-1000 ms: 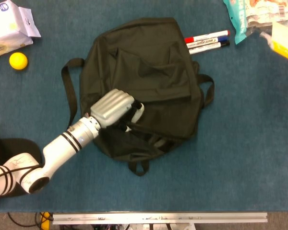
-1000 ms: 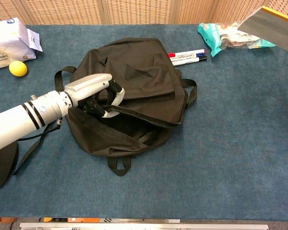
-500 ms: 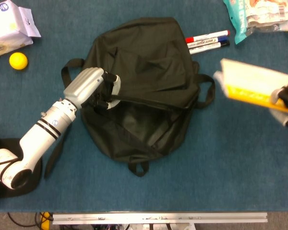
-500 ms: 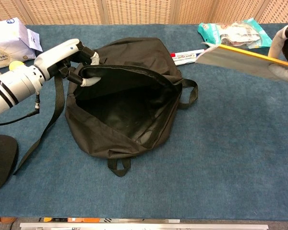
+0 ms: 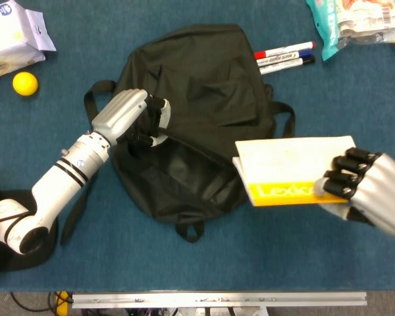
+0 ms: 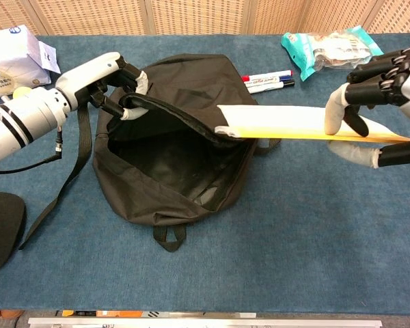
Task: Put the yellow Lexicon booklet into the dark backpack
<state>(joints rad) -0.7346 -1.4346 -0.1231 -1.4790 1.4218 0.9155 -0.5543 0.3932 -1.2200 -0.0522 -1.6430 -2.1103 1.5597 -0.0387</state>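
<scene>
The dark backpack (image 5: 204, 85) (image 6: 160, 198) lies in the middle of the blue table with its mouth pulled wide. My left hand (image 5: 128, 115) (image 6: 102, 75) grips the upper edge of that opening and holds it up. My right hand (image 5: 365, 191) (image 6: 383, 109) holds the yellow Lexicon booklet (image 5: 293, 171) (image 6: 280, 123) flat by its right end. The booklet's left end hangs over the right rim of the bag's mouth.
Three markers (image 5: 283, 56) (image 6: 266, 80) lie just behind the bag on the right. A teal snack bag (image 5: 355, 23) (image 6: 328, 48) sits at the far right. A white packet (image 5: 13, 36) (image 6: 14, 51) and a yellow ball (image 5: 25, 83) lie at the far left.
My right hand has carried the booklet leftward and nearer, from the right edge to the bag's mouth. My left hand pulled the flap up and back, opening the bag, then stayed.
</scene>
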